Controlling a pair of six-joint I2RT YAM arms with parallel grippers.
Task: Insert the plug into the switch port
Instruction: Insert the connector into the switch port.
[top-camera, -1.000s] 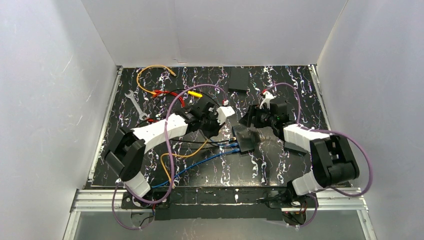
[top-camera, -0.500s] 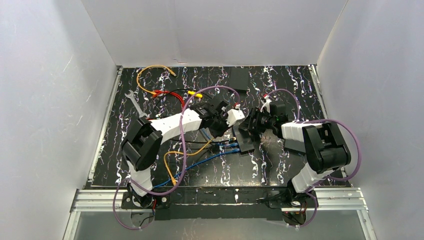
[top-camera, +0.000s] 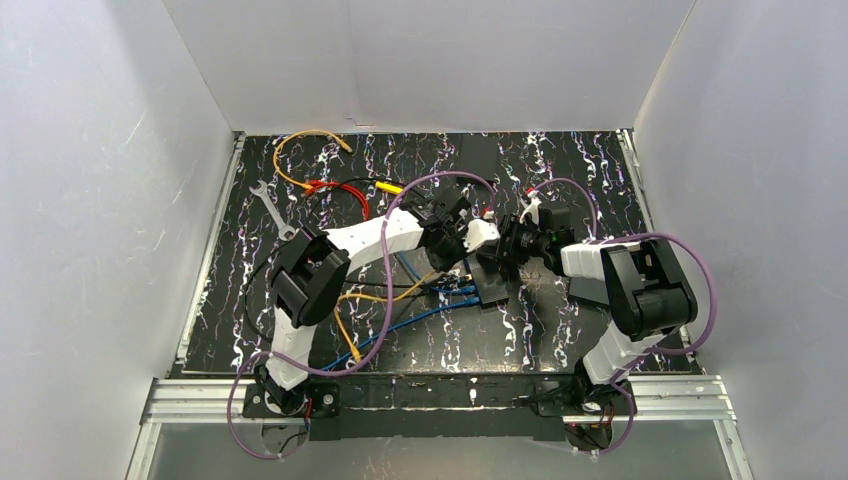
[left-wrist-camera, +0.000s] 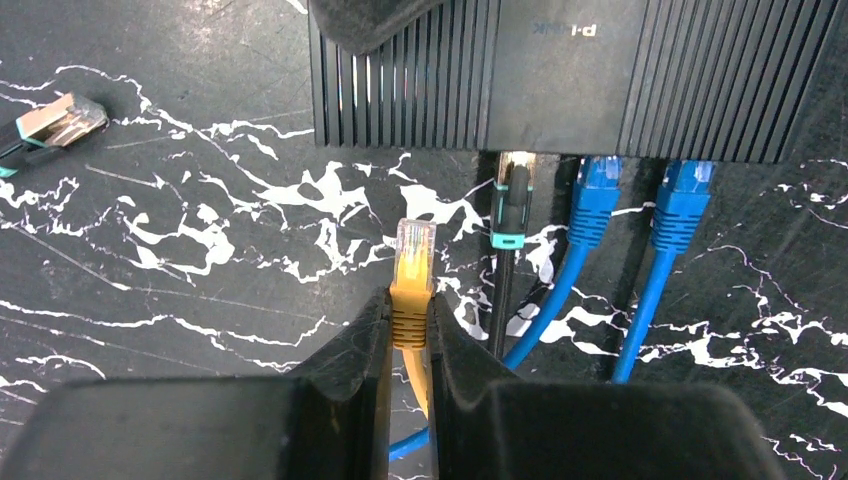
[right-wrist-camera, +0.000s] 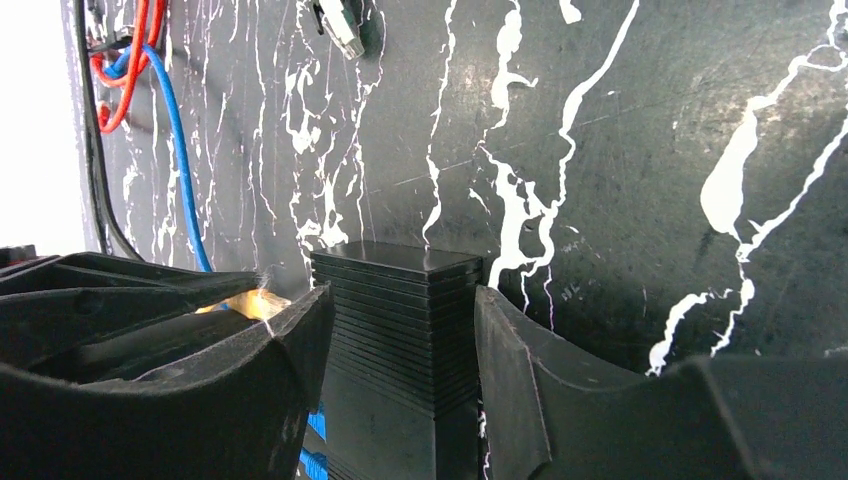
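Note:
The black switch (left-wrist-camera: 560, 70) lies flat in mid-table, its port side facing my left gripper (left-wrist-camera: 410, 310). That gripper is shut on the yellow plug (left-wrist-camera: 413, 270), whose clear tip points at the switch and stops a short way from it. The tip is just left of a black teal-booted plug (left-wrist-camera: 511, 210) seated in a port. My right gripper (right-wrist-camera: 402, 300) straddles a corner of the switch (right-wrist-camera: 400, 330), with both fingers against its ribbed sides. From above, the left gripper (top-camera: 462, 268) and the right gripper (top-camera: 500, 258) meet at the switch (top-camera: 492, 282).
Two blue plugs (left-wrist-camera: 597, 190) (left-wrist-camera: 684, 190) sit in ports to the right. A loose metal-tipped plug (left-wrist-camera: 55, 122) lies at the left. A wrench (top-camera: 270, 208), an orange cable (top-camera: 300, 140), red leads (top-camera: 330, 188) and a black box (top-camera: 478, 150) lie at the back.
My left arm has swung right, carrying the yellow plug up to the switch. The right gripper's jaws have narrowed onto the switch.

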